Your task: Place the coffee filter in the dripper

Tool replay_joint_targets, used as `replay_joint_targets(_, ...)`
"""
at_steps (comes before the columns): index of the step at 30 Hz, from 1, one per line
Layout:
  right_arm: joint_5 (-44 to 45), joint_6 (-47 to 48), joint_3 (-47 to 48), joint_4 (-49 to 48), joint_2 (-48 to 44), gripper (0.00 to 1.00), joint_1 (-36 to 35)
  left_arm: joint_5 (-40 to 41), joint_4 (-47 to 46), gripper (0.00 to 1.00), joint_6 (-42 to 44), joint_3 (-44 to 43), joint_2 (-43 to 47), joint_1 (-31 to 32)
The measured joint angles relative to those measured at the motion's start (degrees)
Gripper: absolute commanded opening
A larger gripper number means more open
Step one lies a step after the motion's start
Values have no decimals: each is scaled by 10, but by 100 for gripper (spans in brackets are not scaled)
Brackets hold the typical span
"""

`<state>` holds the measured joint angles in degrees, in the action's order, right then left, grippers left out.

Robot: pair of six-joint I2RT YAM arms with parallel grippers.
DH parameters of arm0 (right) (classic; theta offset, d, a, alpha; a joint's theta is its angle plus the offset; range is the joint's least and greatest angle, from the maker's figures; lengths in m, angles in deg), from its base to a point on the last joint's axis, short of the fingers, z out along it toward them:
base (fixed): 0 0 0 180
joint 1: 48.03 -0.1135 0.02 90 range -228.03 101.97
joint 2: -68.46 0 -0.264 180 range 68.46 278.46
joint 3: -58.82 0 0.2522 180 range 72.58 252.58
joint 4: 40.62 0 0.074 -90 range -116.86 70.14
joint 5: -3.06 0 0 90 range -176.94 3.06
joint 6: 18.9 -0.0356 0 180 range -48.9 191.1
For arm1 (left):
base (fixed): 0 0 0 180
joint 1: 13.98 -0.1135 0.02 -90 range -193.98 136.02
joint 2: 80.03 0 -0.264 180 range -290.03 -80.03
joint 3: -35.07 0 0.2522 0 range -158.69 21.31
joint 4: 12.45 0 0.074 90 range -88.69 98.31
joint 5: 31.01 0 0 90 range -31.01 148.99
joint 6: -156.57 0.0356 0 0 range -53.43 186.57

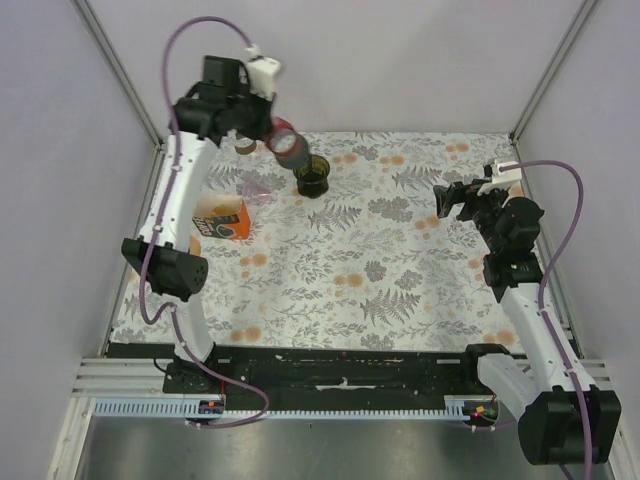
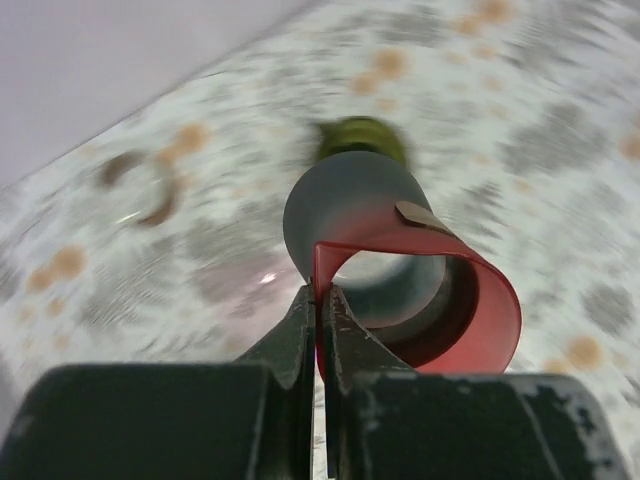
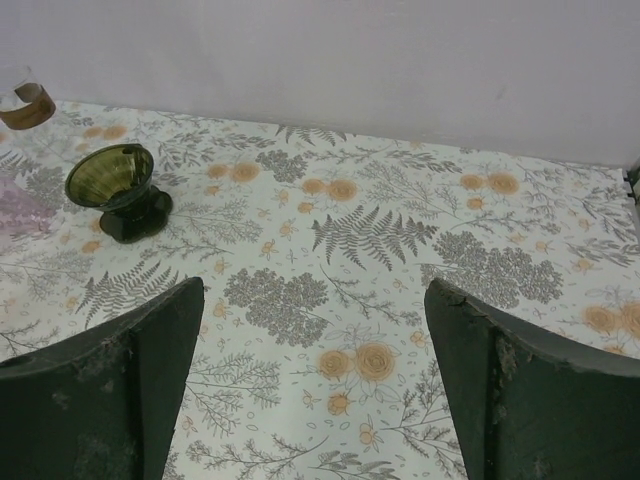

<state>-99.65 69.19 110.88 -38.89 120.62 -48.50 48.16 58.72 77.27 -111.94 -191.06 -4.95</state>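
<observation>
At eleven o'clock on the table: pinches, left gripper clamped shut, the red rim of what through blur seems a cup, carried through the air. At three o'clock: right gripper gaping, empty, out of the way.

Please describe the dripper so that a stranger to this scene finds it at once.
On the flowered tablecloth, look at the far side, left of the middle. The dripper stands there, a ribbed funnel on a dark foot. It is the only dark green thing; the box nearby is orange and the cup is red.
</observation>
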Motion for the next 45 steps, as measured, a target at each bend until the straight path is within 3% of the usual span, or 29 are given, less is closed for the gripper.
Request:
replay_joint_targets(4, -21, -6, 22, 3, 14, 98, 0, -74, 28, 2, 65, 24, 5, 156)
replay_joint_targets(7, -29, -7, 23, 5, 14, 98, 0, -101, 54, 2, 110, 78, 3, 205)
replay_joint_targets(15, -30, -6, 21, 10, -9, 98, 0, -109, 19, 2, 187, 267, -13, 226)
replay_joint_targets(22, -30, -2, 9, 21, -28, 98, 0, -109, -75, 2, 203, 347, -12, 230)
replay_joint_targets(23, -31, -1, 8, 23, -30, 98, 0, -112, -86, 6, 203, 354, -9, 230)
replay_joint_targets(27, -30, 0, 4, 32, -32, 98, 0, -123, -105, 50, 218, 371, -1, 230)
replay_joint_targets(28, -30, 0, 4, 35, -32, 98, 0, -124, -103, 63, 221, 371, -2, 230)
replay_joint_targets(31, -31, 1, 3, 38, -33, 98, 0, -130, -90, 78, 224, 366, -3, 229)
replay_joint_targets(38, -31, 1, 3, 40, -34, 98, 0, -156, -24, 82, 185, 213, -12, 192)
replay_joint_targets(45, -34, 5, 3, 40, -30, 98, 0, -163, -19, 79, 62, 68, -17, 70)
